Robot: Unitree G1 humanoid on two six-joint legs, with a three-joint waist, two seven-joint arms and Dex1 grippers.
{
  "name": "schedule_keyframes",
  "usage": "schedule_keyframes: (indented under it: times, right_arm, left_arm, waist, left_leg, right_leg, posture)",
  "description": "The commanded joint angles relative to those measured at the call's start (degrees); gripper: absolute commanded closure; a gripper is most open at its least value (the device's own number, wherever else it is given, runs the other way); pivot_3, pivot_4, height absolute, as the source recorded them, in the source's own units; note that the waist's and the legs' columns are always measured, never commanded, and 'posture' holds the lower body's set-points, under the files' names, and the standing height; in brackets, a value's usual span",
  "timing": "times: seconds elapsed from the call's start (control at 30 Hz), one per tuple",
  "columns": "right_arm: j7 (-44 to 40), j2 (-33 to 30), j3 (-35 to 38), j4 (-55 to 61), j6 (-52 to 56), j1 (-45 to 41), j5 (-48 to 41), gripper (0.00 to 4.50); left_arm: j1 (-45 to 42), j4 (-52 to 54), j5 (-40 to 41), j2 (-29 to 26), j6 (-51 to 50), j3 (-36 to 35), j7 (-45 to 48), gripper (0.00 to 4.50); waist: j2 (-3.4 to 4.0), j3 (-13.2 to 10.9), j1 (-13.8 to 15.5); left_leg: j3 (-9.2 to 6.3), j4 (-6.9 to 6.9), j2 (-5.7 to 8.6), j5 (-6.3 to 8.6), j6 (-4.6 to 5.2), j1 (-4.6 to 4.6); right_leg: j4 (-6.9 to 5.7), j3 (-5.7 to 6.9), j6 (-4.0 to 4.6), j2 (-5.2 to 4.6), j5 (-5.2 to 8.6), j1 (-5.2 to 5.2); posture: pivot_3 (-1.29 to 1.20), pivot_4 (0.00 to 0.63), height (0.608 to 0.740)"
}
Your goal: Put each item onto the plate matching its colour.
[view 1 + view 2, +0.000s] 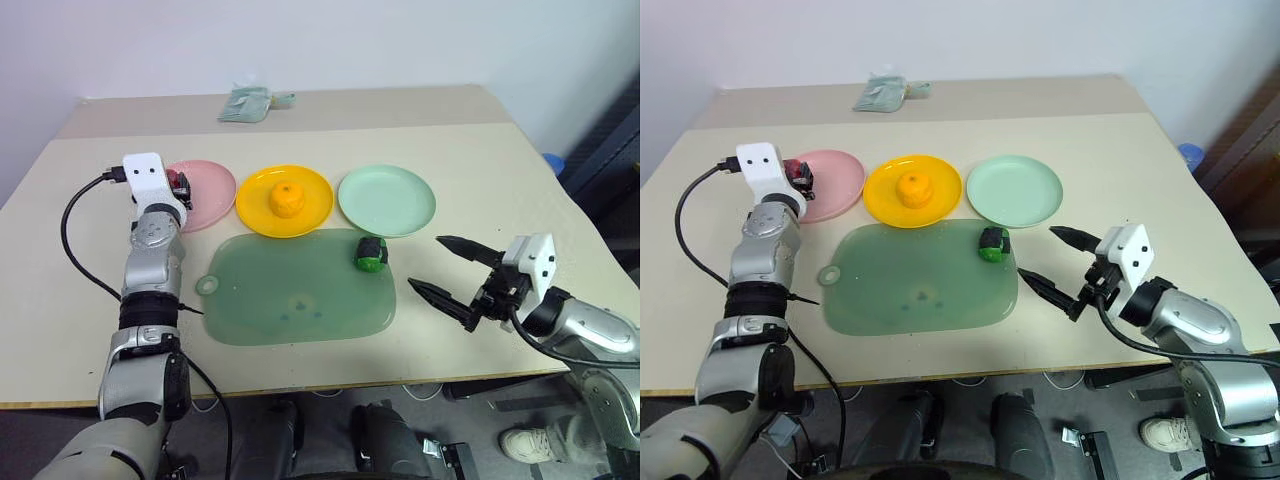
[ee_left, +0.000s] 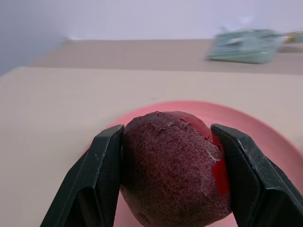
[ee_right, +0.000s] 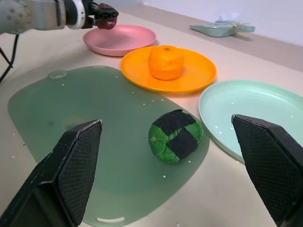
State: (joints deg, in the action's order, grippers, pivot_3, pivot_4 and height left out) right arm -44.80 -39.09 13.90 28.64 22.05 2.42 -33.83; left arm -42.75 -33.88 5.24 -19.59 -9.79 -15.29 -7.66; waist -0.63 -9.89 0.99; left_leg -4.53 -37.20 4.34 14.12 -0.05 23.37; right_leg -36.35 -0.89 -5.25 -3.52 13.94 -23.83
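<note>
Dark red fruit, rough-skinned and cracked, is sitting clamped in the left gripper above the pink plate. Right gripper is gaping beside the green mat, near the green item.

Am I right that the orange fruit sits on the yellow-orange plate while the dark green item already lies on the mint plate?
Not quite: the dark green item lies on the green mat, beside the mint plate, as the right wrist view shows. The orange fruit does sit on the yellow-orange plate.
</note>
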Motion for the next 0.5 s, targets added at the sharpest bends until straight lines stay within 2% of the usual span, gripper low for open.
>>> schedule_keyframes:
  times: [0.03, 0.17, 0.3, 0.4, 0.5]
  right_arm:
    - [0.32, 0.23, 0.07, 0.53, -1.19, -2.01, 0.29, 0.0]
    - [2.15, 0.28, -0.54, 1.15, 0.19, -4.18, 0.47, 0.0]
    - [4.42, 0.8, -2.05, 1.05, 0.71, -6.16, 1.73, 0.0]
    - [6.53, 1.48, -3.78, 0.14, 1.09, -7.99, 3.93, 0.0]
    - [8.92, 3.62, -7.55, -2.94, 1.93, -11.94, 6.59, 0.0]
  left_arm:
    - [-2.76, -1.0, 0.45, 1.37, 3.92, -0.54, -0.88, 1.45]
    - [-2.16, 0.93, 1.22, 2.95, 4.95, -0.67, -0.79, 0.01]
    - [2.27, 6.39, 4.15, 2.48, 4.7, -0.65, 5.86, 0.01]
    - [6.21, 12.7, 9.55, 2.75, 2.84, -1.92, 12.12, 0.01]
    - [13.98, 23.88, 18.6, -0.82, -1.15, -0.38, 29.31, 0.01]
  waist:
    - [0.0, 0.0, -0.04]
    - [0.0, 0.0, -0.12]
    - [0.0, 0.01, -0.42]
    - [0.02, 0.02, -0.35]
    - [0.01, 0.02, -0.54]
  left_leg:
    - [0.0, 0.0, 0.0, 0.0, 0.0, 0.0]
    - [0.0, 0.0, 0.0, 0.0, 0.0, 0.0]
    - [0.02, 0.06, 0.0, 0.0, -0.01, 0.01]
    - [0.06, 0.07, -0.01, -0.01, -0.01, 0.01]
    - [0.07, 0.06, -0.01, -0.01, -0.02, 0.01]
  right_leg:
    - [0.0, 0.0, 0.0, 0.0, 0.0, 0.0]
    - [0.0, -0.01, -0.01, -0.01, 0.0, 0.0]
    - [-0.03, -0.04, 0.0, -0.01, 0.0, -0.08]
    - [-0.08, -0.1, 0.0, -0.01, 0.0, -0.13]
    - [-0.08, -0.11, 0.01, -0.01, 0.0, -0.14]
  posture:
    - [0.0, 0.15, 0.74]
    - [0.0, 0.15, 0.74]
    - [0.0, 0.15, 0.74]
    - [0.0, 0.15, 0.74]
    - [0.0, 0.15, 0.74]
